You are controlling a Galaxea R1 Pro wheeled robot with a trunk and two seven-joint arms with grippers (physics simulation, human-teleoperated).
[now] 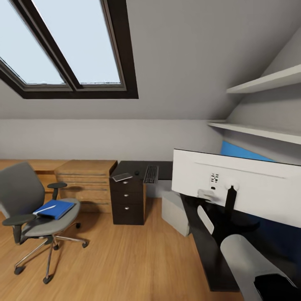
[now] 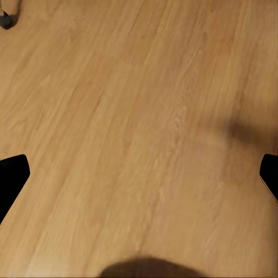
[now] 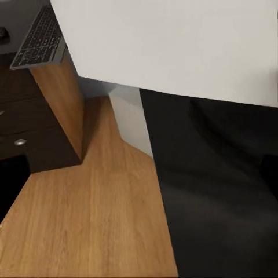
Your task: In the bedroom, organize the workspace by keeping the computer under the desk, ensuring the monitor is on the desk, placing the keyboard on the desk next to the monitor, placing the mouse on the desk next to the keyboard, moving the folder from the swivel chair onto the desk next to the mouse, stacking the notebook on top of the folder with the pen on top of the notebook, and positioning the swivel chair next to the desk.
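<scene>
The grey swivel chair stands on the floor at the left, with the blue folder on its seat and the thin white pen lying on the folder. On the black desk lie the notebook, the mouse and the keyboard. The monitor stands on the near desk wing with its white back to me. The computer sits under the desk. My left gripper is open above bare floor. My right gripper is open over the desk edge.
A light-wood drawer unit stands left of the desk, and black drawers sit under the desk's far end. Wall shelves hang at the right. My right arm reaches in at the lower right. A chair caster shows on the wood floor.
</scene>
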